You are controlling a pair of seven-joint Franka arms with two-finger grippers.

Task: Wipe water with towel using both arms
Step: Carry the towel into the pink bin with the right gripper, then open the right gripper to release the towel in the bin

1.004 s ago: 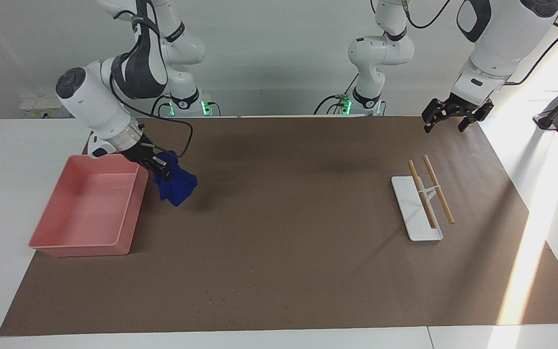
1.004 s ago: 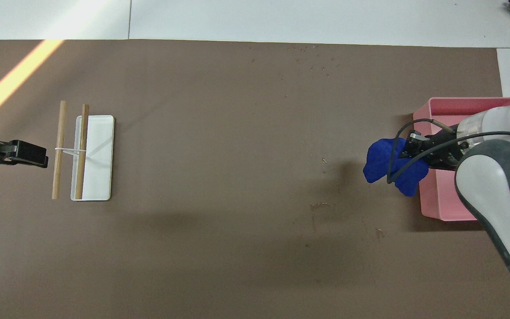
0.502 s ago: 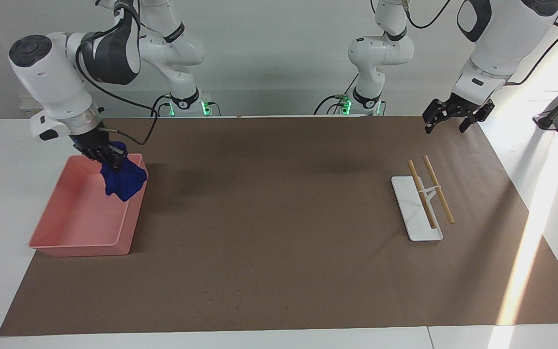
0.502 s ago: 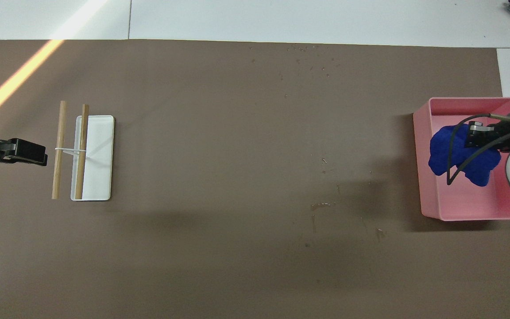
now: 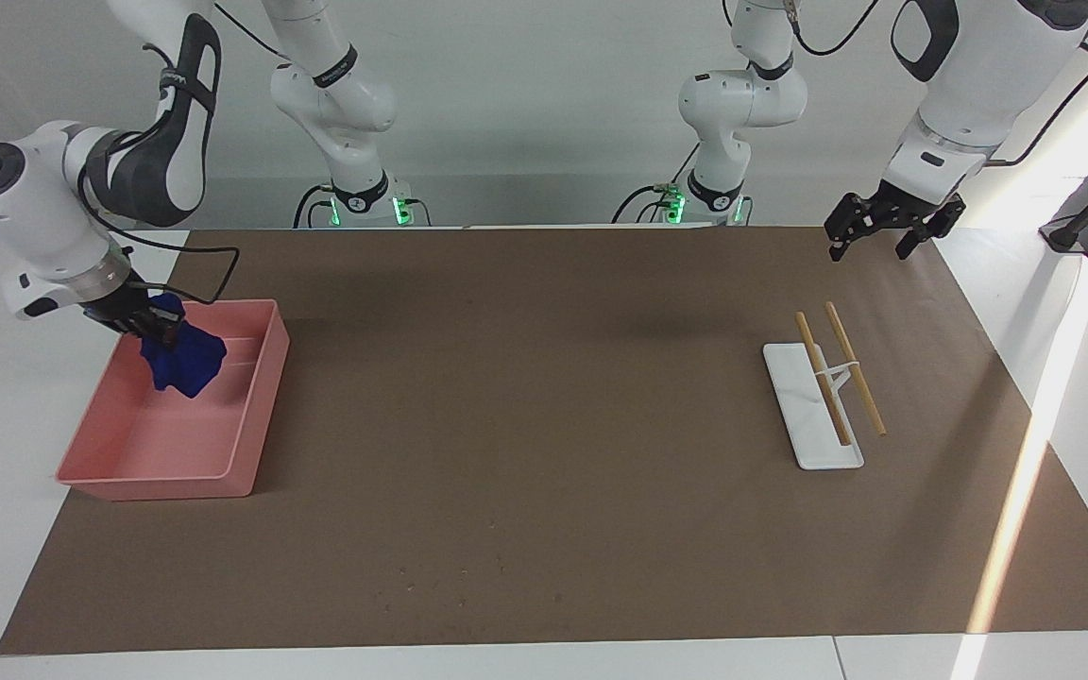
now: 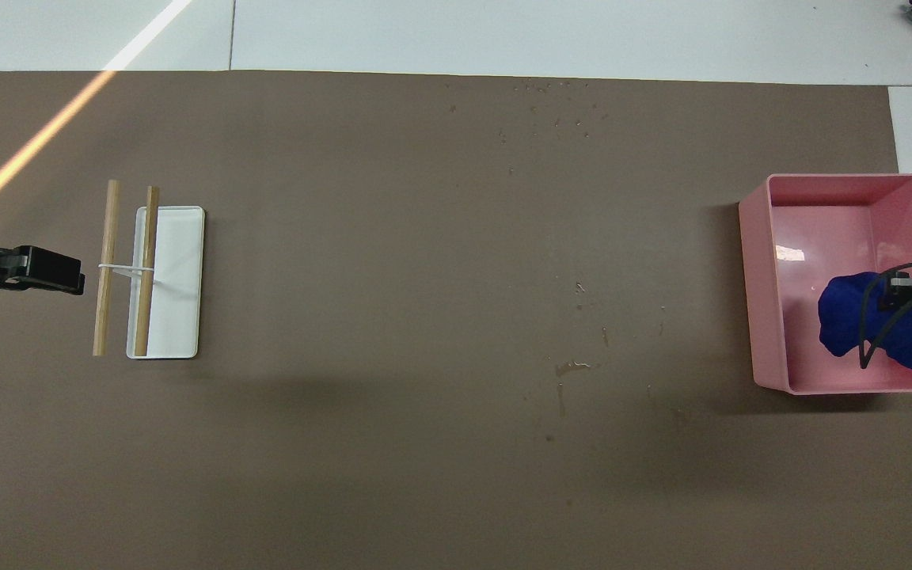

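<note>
Blue soft cloth towel (image 5: 187,362) hangs gripped in your right jaws (image 5: 155,327) over the pink plastic tray (image 5: 256,416), left jaws (image 5: 875,234) open, so you're likely finishing.

Bunched deep-blue towel (image 5: 184,360) hanging over the pink tray (image 5: 223,474); faint water specks (image 6: 575,366) mid-mat.

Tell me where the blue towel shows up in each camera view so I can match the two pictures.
Facing view: the towel hangs from the right gripper over the pink tray, at the picture's left edge, mid-height.
Overhead view: the towel is at the picture's right edge, mid-height, over the same tray.
Shared landmark: the pink tray, at the right arm's end of the table.
</note>
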